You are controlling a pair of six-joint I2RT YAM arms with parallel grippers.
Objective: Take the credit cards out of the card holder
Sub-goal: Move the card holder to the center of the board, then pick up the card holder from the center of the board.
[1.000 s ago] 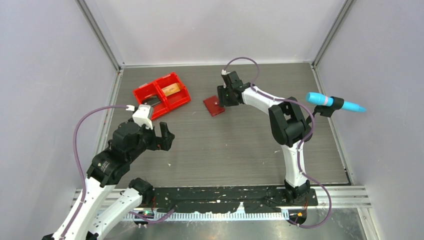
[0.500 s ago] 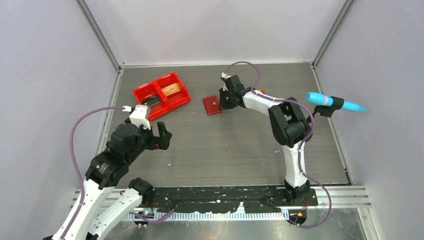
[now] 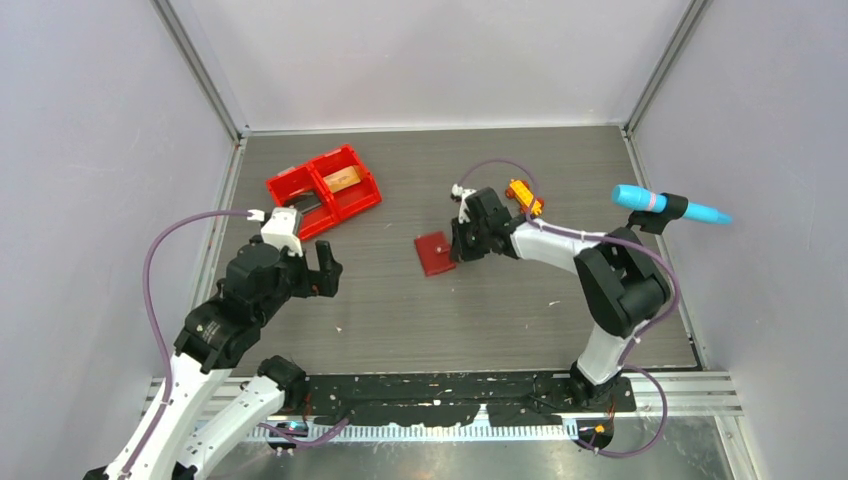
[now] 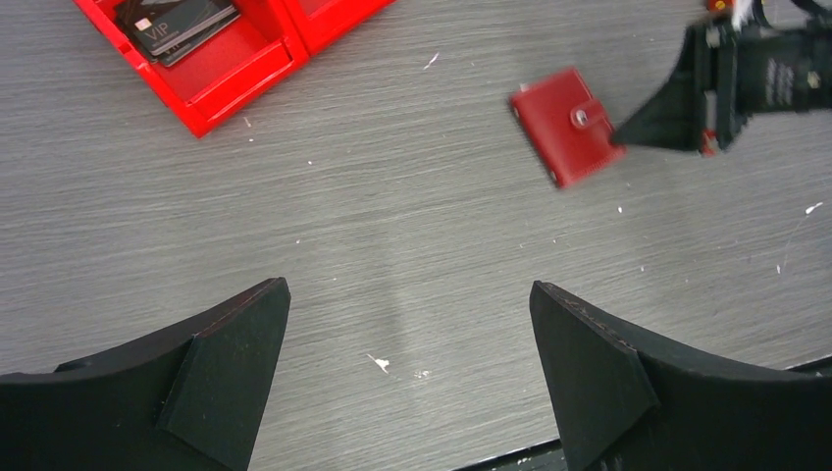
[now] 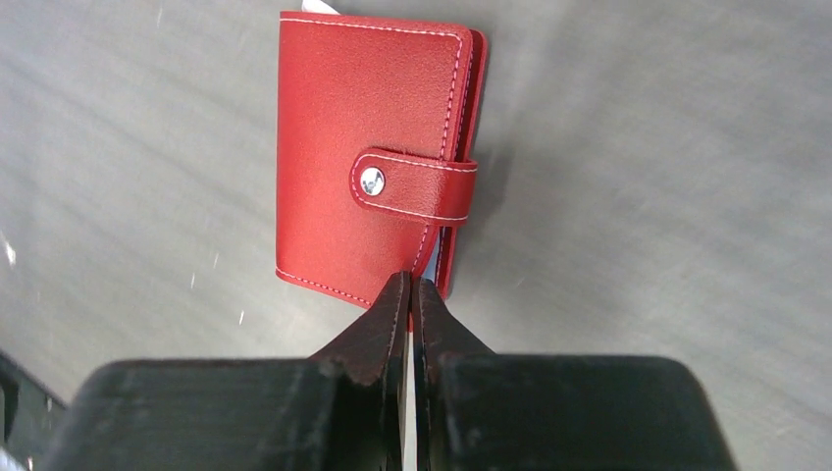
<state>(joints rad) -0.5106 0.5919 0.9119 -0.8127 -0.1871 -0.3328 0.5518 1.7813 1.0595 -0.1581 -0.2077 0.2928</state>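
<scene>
The card holder (image 3: 434,253) is a small red wallet, snapped shut, lying on the grey table; it also shows in the left wrist view (image 4: 567,126) and the right wrist view (image 5: 368,167). My right gripper (image 3: 458,248) is shut, its tips (image 5: 409,282) pinching the wallet's near corner by the open edge. A white card edge shows at the top of the wallet. An orange-yellow card (image 3: 343,178) and dark cards (image 4: 177,20) lie in the red bin. My left gripper (image 4: 407,294) is open and empty, hovering over bare table to the left (image 3: 325,268).
The red two-compartment bin (image 3: 322,190) stands at the back left. An orange toy vehicle (image 3: 523,196) sits just behind the right arm. A blue pen-like tool (image 3: 665,205) is clipped at the right wall.
My right gripper has pulled back toward the near side and the wallet has come with it, a little to the right. The toy vehicle has come into sight. The left arm has barely moved.
</scene>
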